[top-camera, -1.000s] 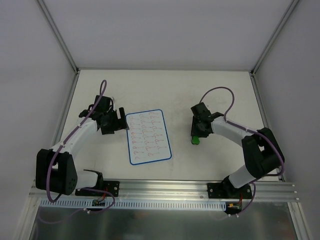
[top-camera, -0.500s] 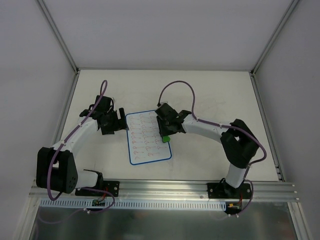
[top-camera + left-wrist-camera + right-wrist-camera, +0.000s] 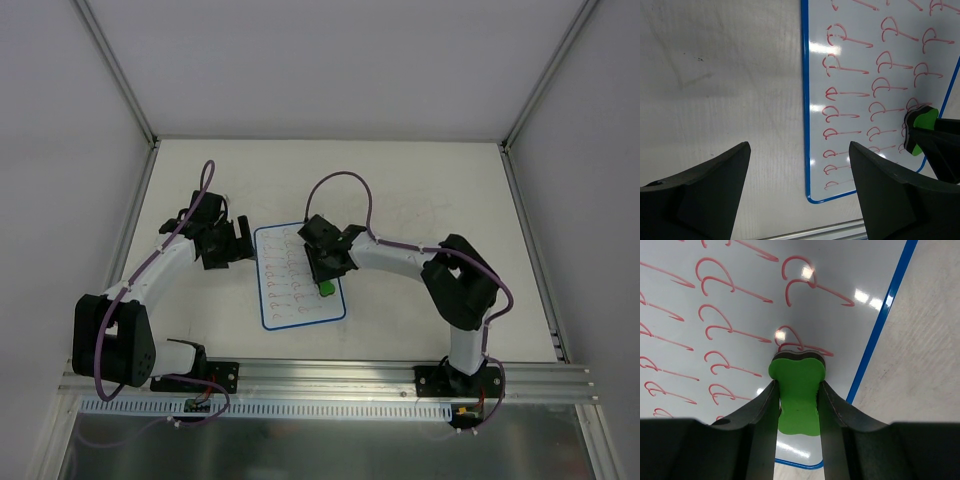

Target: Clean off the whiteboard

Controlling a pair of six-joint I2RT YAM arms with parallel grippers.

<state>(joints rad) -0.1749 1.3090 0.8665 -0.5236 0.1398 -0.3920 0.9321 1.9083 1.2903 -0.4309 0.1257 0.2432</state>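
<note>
Whiteboard [image 3: 285,300]: lies flat near the table's middle, its face filled with rows of red marks. Green eraser [image 3: 326,289]: pinched at its waist by the right gripper [image 3: 797,390] for wiping, over the board's 3 o'clock edge; contact likely but unclear. Left gripper [image 3: 235,240]: wide, empty, just off the 10 o'clock corner, hovering still above the table.
</note>
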